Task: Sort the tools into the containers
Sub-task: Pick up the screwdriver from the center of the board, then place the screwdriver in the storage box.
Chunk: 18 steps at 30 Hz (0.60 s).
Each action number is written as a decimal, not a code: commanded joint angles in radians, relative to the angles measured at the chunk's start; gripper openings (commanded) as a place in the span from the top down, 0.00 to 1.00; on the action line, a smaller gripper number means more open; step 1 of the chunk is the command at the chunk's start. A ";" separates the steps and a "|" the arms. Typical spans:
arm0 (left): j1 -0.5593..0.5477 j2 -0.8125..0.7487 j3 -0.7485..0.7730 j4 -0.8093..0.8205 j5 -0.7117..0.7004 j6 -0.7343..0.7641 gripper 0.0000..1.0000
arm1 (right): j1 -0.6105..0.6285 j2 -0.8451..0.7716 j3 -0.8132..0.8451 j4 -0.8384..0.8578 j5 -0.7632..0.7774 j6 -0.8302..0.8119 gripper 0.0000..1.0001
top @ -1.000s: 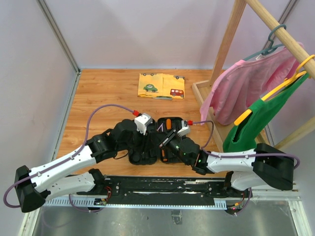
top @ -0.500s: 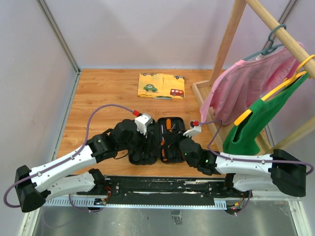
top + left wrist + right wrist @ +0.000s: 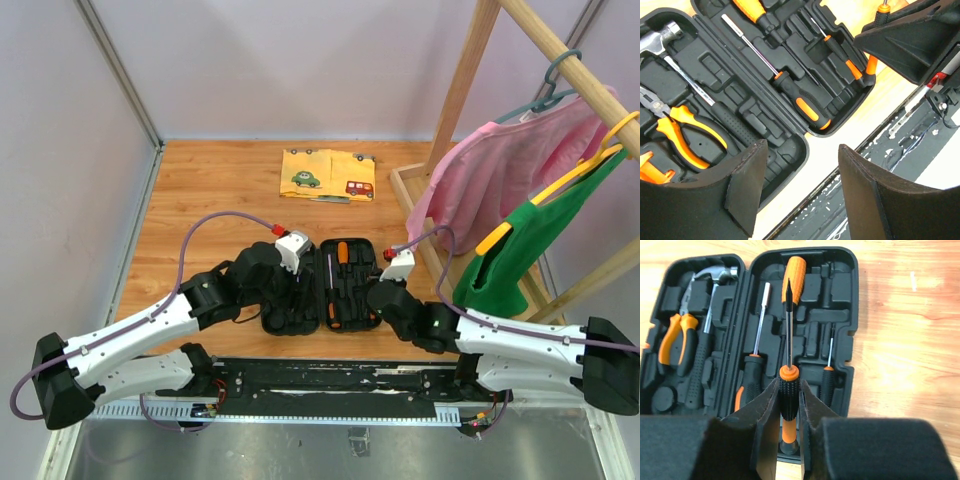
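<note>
The butt of the screwdriver (image 3: 788, 385) handle shows between my right fingers. From above, my left arm (image 3: 235, 285) covers the left half of the case (image 3: 360, 275). The head of the hammer (image 3: 687, 77) runs off frame.

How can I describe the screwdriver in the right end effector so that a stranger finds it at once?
On the wooden table lies an open black tool case. Over its right half, the right end effector grips one screwdriver by its ribbed black handle. The other screwdrivers lie in moulded slots; only this one is gripped.

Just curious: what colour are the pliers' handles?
Orange, on the pliers; clearest in the left wrist view.
</note>
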 commanded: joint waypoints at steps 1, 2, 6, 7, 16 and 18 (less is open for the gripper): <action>0.006 -0.008 0.028 -0.008 -0.048 -0.005 0.37 | -0.063 -0.002 0.070 -0.193 -0.124 -0.093 0.97; 0.007 -0.012 0.030 -0.014 -0.066 -0.010 0.37 | -0.079 0.006 0.073 -0.197 -0.159 -0.099 0.96; 0.010 -0.043 0.032 -0.028 -0.151 -0.028 0.36 | -0.120 0.038 0.074 -0.171 -0.264 -0.121 0.96; 0.012 -0.053 0.032 -0.030 -0.173 -0.033 0.36 | -0.128 0.052 0.080 -0.165 -0.293 -0.128 0.96; 0.029 -0.091 0.028 -0.032 -0.209 -0.042 0.34 | -0.160 0.149 0.158 -0.157 -0.352 -0.143 0.94; 0.031 -0.088 0.028 -0.032 -0.208 -0.040 0.33 | -0.169 0.172 0.174 -0.155 -0.368 -0.145 0.94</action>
